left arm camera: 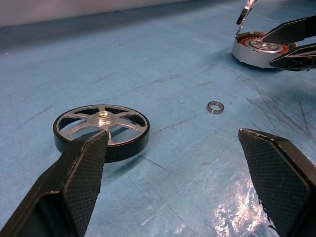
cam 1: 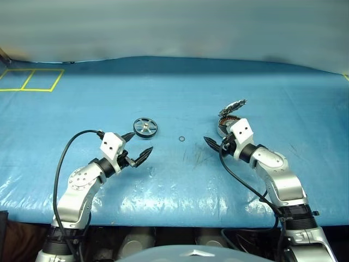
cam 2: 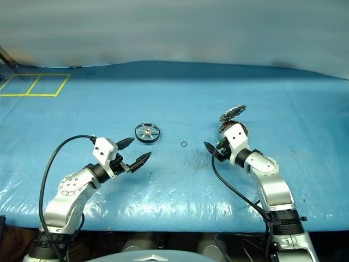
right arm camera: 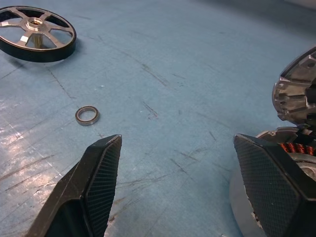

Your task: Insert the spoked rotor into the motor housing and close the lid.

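Spoked rotor (cam 1: 145, 127) lies flat on the blue worktop (cam 1: 180, 87), spokes up, nothing touching it. Taking the rotor as the landmark: left tool (cam 1: 138, 148) hovers just in front of it on the robot's side, fingers spread wide, holding nothing. A small metal ring (cam 1: 181, 138) lies loose to the rotor's right. Further right again, well apart from the rotor, is the motor housing (cam 1: 228, 124) — copper windings visible inside. The lid (cam 1: 232, 106) stands tilted on edge at the housing's far rim, not closed. Right tool (right arm camera: 173, 182) sits at the housing's near side, jaws wide — empty, one finger (right arm camera: 269, 180) just beside the housing wall.
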Tool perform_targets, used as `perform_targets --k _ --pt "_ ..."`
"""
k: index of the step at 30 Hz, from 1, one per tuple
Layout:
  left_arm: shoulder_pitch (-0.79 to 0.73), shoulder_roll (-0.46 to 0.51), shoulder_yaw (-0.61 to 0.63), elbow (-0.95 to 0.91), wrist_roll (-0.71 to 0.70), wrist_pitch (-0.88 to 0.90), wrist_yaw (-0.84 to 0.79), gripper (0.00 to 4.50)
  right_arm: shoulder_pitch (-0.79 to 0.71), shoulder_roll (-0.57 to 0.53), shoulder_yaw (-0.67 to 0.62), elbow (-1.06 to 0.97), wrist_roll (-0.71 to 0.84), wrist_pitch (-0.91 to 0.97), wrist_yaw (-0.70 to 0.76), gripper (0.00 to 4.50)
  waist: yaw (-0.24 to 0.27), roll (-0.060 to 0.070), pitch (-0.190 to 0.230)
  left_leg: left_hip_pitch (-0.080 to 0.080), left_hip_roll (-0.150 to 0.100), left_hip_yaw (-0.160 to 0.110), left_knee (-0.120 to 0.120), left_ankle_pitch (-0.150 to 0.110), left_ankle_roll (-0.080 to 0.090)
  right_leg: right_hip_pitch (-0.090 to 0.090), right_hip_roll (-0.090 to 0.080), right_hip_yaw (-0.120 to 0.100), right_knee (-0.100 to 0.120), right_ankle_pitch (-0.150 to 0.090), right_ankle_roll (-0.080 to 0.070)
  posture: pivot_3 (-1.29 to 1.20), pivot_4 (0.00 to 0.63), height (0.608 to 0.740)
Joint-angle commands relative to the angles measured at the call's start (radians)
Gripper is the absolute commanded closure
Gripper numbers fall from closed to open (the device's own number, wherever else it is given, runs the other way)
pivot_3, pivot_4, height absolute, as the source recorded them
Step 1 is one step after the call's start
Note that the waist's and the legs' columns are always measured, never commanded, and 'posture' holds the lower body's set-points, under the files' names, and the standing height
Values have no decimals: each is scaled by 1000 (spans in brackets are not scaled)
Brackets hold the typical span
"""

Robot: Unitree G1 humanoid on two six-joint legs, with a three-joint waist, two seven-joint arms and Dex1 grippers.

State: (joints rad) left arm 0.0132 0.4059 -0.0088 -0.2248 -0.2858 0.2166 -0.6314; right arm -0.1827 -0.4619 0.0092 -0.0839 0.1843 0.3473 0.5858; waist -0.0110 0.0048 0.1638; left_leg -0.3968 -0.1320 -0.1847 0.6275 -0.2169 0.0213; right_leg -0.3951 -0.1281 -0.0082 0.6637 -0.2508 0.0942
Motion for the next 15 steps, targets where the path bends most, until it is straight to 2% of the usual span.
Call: perform_targets --k 1,15 --pt "-7 8 10 -28 0 -7 3 37 -20 -7 -20 -13 8 -22 6 709 0 0 0 0 0 0 0 0 0 0 0 0 0 0 0 0 150 740" --pt "-10 7 6 -30 4 -4 5 37 -17 -12 -19 -18 -10 -23 6 709 0 0 0 0 0 0 0 0 0 0 0 0 0 0 0 0 150 740"
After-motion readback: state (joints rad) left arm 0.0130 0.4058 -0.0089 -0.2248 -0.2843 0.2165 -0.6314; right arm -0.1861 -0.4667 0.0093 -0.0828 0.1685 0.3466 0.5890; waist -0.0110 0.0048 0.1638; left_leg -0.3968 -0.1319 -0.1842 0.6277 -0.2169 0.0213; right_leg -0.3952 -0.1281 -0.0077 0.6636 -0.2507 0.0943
